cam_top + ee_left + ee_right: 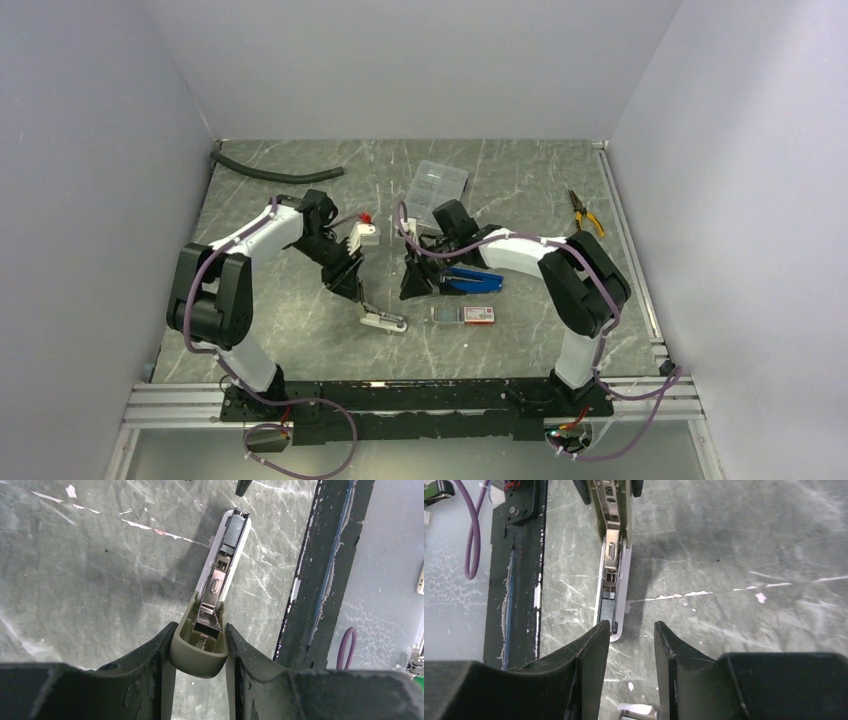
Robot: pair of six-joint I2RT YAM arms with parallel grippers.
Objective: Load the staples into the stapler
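The staples (607, 608), a light, brittle strip best pinched by its long sides, seem to lie in the channel of the stapler (220, 575), just ahead of your released right end effector (631, 626), while your left end effector (200, 630) clenches its raised top cover.

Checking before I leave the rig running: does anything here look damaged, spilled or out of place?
Nothing serious. The stapler lies open, its raised top cover pinched in the left gripper, which suits loading. The table is scratched and carries small white flecks.
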